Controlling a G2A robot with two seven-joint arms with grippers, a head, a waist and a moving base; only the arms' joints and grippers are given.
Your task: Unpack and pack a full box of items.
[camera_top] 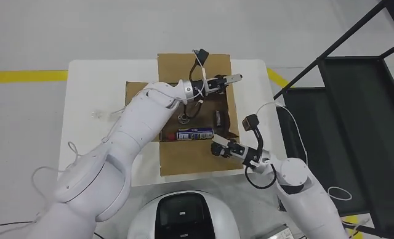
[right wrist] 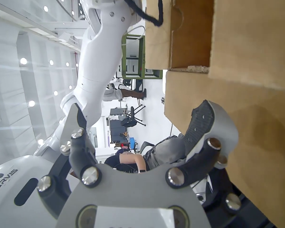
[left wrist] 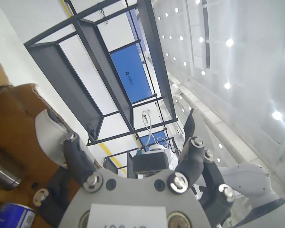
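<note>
An open cardboard box (camera_top: 184, 66) lies on the white table (camera_top: 92, 97) with its flaps spread. Inside it I see a blue can (camera_top: 194, 133) lying on its side and a dark item (camera_top: 219, 119). My left gripper (camera_top: 236, 77) is open over the box's far right side, one finger (left wrist: 49, 129) against a cardboard edge (left wrist: 11, 119), nothing held. A metal cylinder (left wrist: 2, 169) and the blue can (left wrist: 11, 217) lie below it. My right gripper (camera_top: 215, 146) is open at the near flap, one finger just above the cardboard (right wrist: 251, 48).
A black metal shelf rack (camera_top: 345, 97) stands right of the table, close to my right arm. A thin white cable (camera_top: 101, 114) lies on the table left of the box. A yellow floor line (camera_top: 31, 76) runs behind the table.
</note>
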